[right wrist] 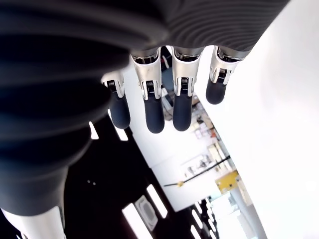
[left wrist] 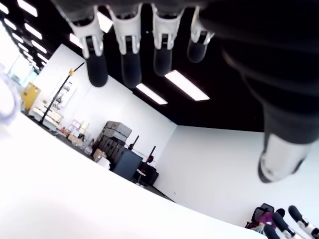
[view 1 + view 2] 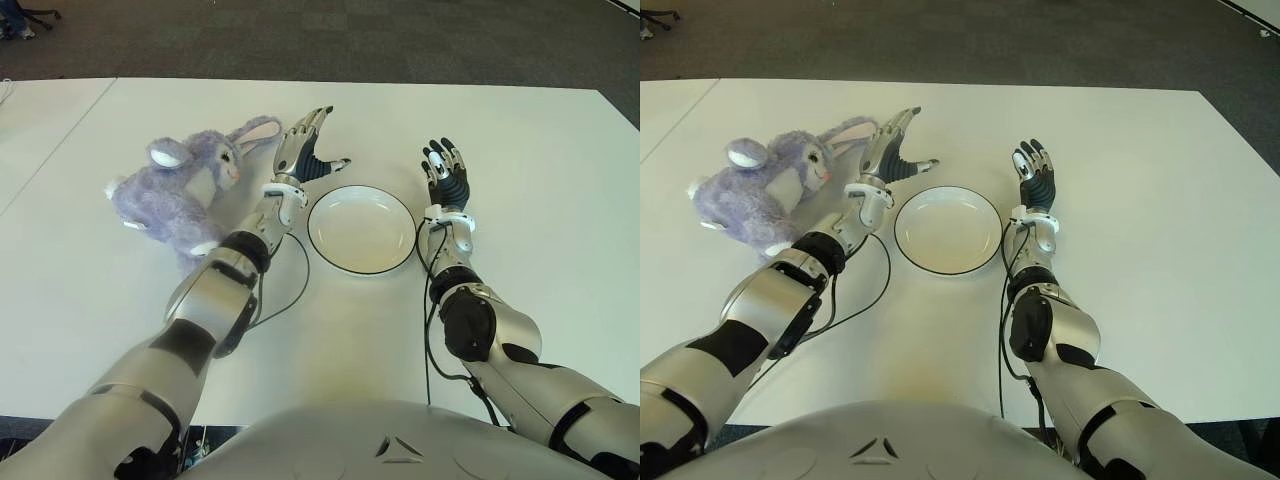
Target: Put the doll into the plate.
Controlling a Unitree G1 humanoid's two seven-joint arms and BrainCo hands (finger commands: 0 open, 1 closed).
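The doll (image 3: 178,192) is a purple plush bunny with pink-lined ears, lying on its side on the white table (image 3: 520,150) at the left. A white plate (image 3: 361,228) with a dark rim sits at the table's middle and holds nothing. My left hand (image 3: 305,148) is open between the bunny's ear and the plate, fingers stretched out, thumb pointing toward the plate. My right hand (image 3: 446,172) shows just right of the plate, open with straight fingers (image 1: 152,107). Neither hand touches the doll.
Cables (image 3: 290,285) run along both forearms across the table near the plate. Dark carpet (image 3: 350,40) lies beyond the table's far edge. A table seam (image 3: 60,140) runs at the far left.
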